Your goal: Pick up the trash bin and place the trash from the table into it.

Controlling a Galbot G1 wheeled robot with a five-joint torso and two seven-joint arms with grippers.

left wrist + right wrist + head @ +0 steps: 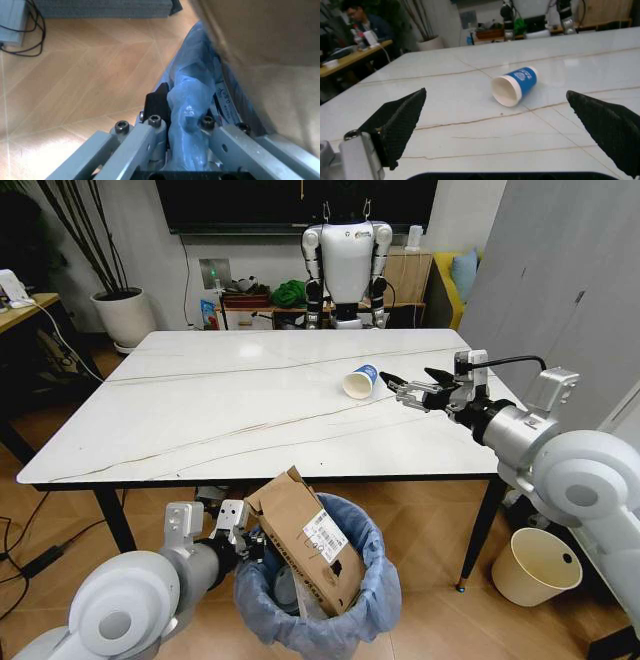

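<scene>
One label (pixel 325 537) on boxed bin (pixel 375 600).

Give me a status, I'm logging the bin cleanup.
Left gripper shut on trash bin rim, cardboard box inside. Right gripper open, beside tipped paper cup on the table. Path clear.

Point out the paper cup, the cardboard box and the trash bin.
paper cup (pixel 514 84), right wrist view, on its blue side wall.
cardboard box (pixel 305 542), head view, on its broad brown face beside the label.
trash bin (pixel 378 580), head view, on the blue bag over its rim.
</scene>
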